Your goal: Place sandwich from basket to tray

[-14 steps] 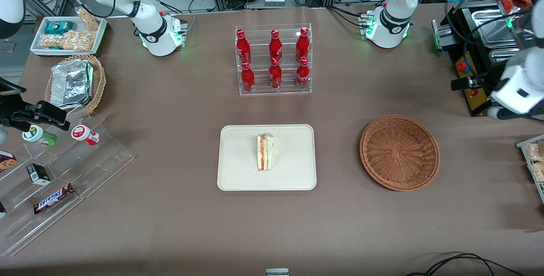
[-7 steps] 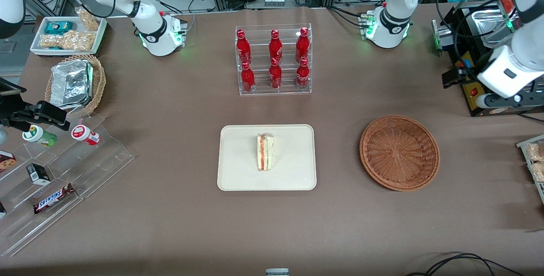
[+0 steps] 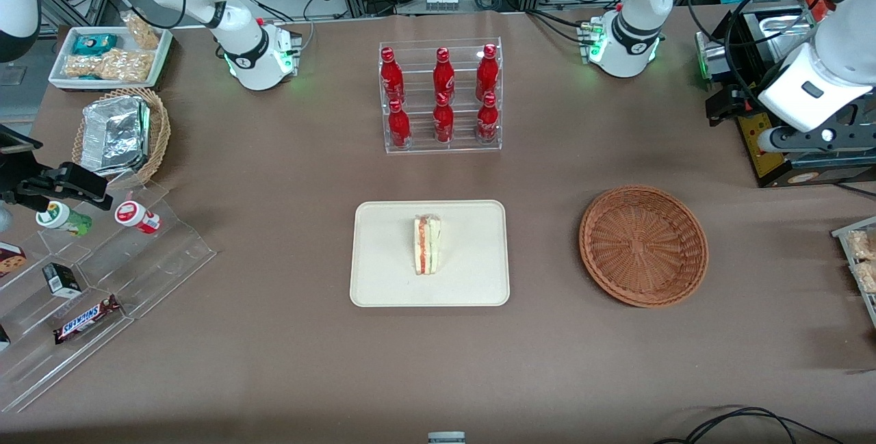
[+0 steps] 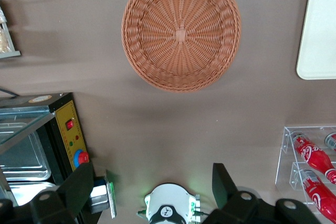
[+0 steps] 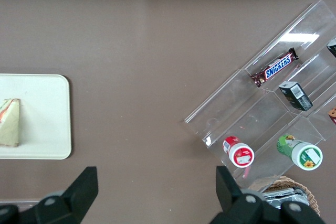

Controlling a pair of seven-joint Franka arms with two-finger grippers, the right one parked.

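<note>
The sandwich [image 3: 427, 245] stands on its edge in the middle of the cream tray [image 3: 383, 280], at the table's centre. It also shows in the right wrist view [image 5: 9, 123] on the tray [image 5: 47, 119]. The reddish-brown basket [image 3: 643, 245] lies empty beside the tray, toward the working arm's end. My left gripper [image 4: 152, 184] is open and empty. It hangs high above the table, farther from the front camera than the basket [image 4: 181, 30], near the black box. A corner of the tray [image 4: 317, 30] shows in the left wrist view.
A clear rack of red bottles [image 3: 441, 98] stands farther from the front camera than the tray. A black control box [image 3: 766, 150] sits under the working arm. Toward the parked arm's end are a clear stepped snack display [image 3: 102, 280], a tan basket of foil containers [image 3: 120, 133] and a white snack tray [image 3: 109, 57].
My left arm has drawn up and away from the front camera, farther from the basket. The sandwich, tray and basket have not moved.
</note>
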